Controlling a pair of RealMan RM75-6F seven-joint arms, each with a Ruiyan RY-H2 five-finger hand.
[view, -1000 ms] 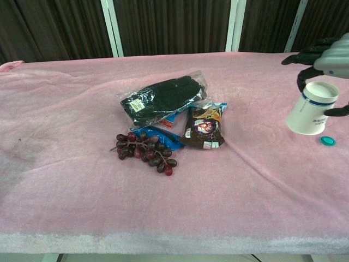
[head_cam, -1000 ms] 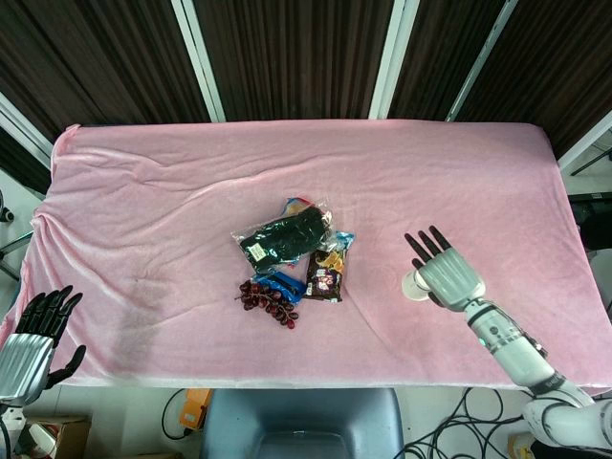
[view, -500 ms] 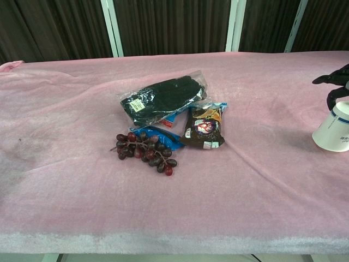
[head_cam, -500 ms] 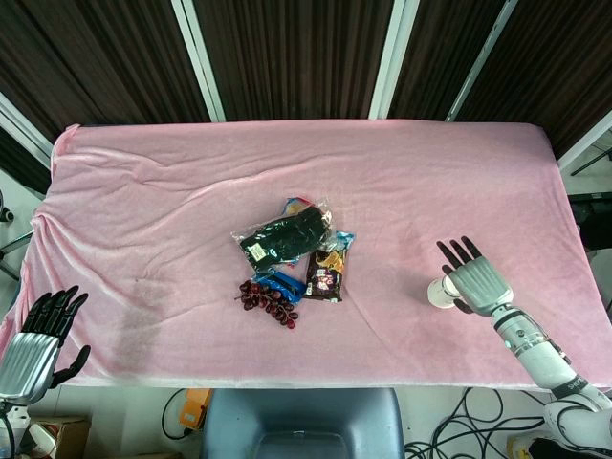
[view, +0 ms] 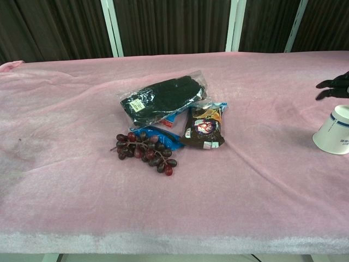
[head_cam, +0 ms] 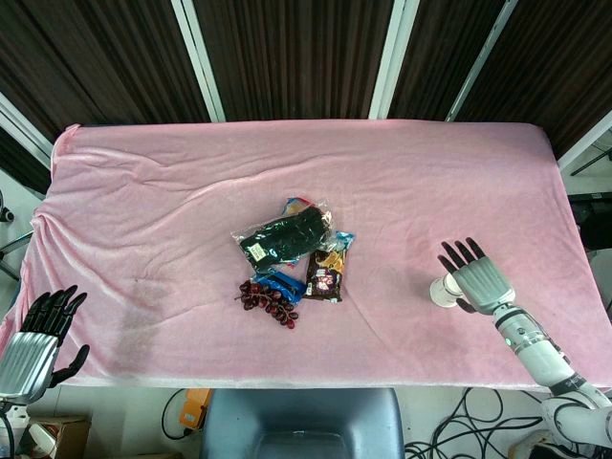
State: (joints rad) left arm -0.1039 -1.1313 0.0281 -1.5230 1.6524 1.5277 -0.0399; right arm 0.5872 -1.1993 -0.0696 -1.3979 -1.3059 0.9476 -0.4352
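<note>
We see the table spread beneath both hands, draped in a soft pink cloth that rumples into shallow folds and hangs over the near edge. Well away from our right hand, toward the left hand's side, lies a small heap of goods with nothing between it and that hand but bare cloth: a clear crinkled bag of black gloves, largest of the heap and farthest from us; a glossy dark snack packet on the side of the heap nearest the right hand; a flat blue packet tucked under the others; and a loose bunch of dark red grapes, round and shiny, at the heap's near edge. Our right hand hovers with fingers spread apart, gripping nothing, directly over a white paper cup with a blue band near its rim; in the chest view the cup leans a little and the dark fingertips show just beyond it, clear of its rim. Our left hand hangs off the table's near corner, far from everything, fingers parted and holding nothing.
</note>
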